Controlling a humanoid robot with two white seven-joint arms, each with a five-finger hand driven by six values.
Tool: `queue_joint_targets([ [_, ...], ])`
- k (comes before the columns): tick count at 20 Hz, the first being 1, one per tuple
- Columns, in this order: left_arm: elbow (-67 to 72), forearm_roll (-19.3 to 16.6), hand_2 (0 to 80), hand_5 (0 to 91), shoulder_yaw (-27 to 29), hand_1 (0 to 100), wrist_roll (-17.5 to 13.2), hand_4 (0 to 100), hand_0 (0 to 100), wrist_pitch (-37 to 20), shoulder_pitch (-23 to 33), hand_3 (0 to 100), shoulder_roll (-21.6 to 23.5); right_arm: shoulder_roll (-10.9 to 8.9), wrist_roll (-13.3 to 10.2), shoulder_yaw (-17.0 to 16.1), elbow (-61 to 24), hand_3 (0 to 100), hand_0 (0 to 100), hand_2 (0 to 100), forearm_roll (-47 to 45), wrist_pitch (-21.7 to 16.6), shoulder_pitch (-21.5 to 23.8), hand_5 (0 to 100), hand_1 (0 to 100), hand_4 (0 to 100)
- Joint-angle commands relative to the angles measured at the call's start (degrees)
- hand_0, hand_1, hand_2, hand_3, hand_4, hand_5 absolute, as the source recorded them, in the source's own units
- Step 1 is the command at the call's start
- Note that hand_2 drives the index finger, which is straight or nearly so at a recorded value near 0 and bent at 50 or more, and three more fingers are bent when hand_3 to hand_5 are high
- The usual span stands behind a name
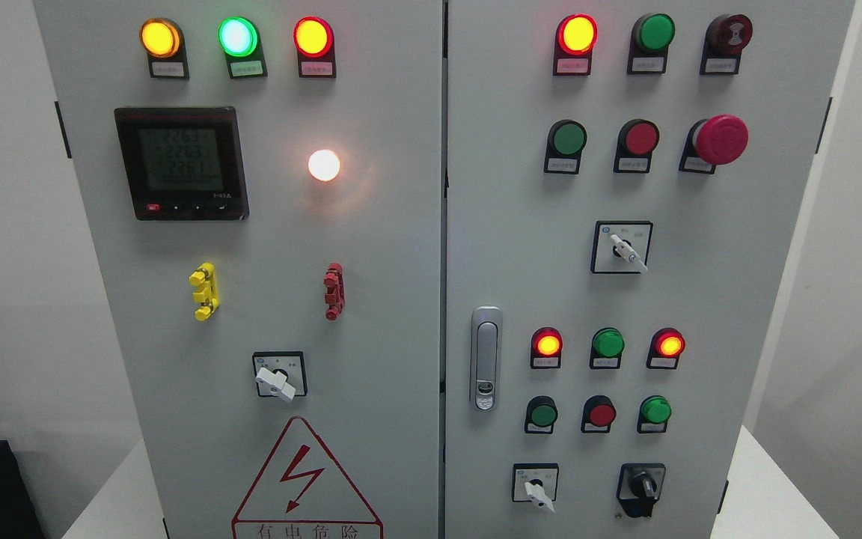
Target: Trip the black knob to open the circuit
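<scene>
The black knob (641, 489) is a rotary switch at the lower right of the grey control cabinet's right door (760, 299). Its handle stands roughly upright, leaning slightly to the right. Neither of my hands nor arms shows in the head view.
White-handled selector switches sit on the right door (539, 492) (628, 251) and the left door (275, 383). A red mushroom stop button (719, 139), several lit lamps and push buttons, a silver door latch (485, 358), a meter display (180, 161) and a warning triangle (304, 483) are also on the doors.
</scene>
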Motion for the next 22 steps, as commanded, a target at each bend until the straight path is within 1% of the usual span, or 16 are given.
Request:
queue_joint_targets([
  [1,0.1,0.1,0.0,0.0,0.1,39,0.0,0,12,0.1,-0.1,0,0.0,0.13,0.4,-0.3,-2.8,100,75,0,-0.2,-0.3,-0.7,91,87,100],
  [4,0.1,0.1,0.0,0.0,0.1,39,0.0,0,12,0.0,0.0,0,0.0,0.13,0.7,-0.3,-4.4,100,74,0,-0.2,-0.3,-1.1,92,86,100],
  [6,0.1,0.1,0.0,0.0,0.1,39,0.0,0,12,0.1,0.0,0,0.0,0.13,0.7,-0.3,-5.0,100,74,0,-0.2,-0.1,-2.0,93,83,100],
  [9,0.1,0.1,0.0,0.0,0.1,39,0.0,0,12,0.1,-0.1,0,0.0,0.13,0.7,-0.3,-6.0,100,73,0,-0.2,2.3,-3.4,94,81,100],
  [12,0.1,0.1,0.0,0.0,0.1,39,0.0,0,12,0.0,0.0,0,0.0,0.04,0.7,-0.4,-6.1,100,71,0,-0.3,3.3,-5.5,95,79,100],
  [14,0.1,0.1,0.0,0.0,0.1,39,0.0,0,12,0.1,0.0,0,0.0,0.13,0.7,-1.2,-6.2,100,70,0,-0.3,4.4,-6.9,95,77,100],
  [16,0.1,0.1,0.0,0.0,0.1,39,0.0,0,12,0.1,0.0,0,0.0,0.13,0.7,-1.5,-6.7,100,70,0,-0.3,4.8,-7.9,95,77,100],
  [22,0.1,0.1,0.0,0.0,0.1,39,0.0,0,12,0.0,0.0,0,0.0,0.04,0.7,-1.5,-10.0,100,70,0,-1.8,8.6,-9.9,95,77,100],
])
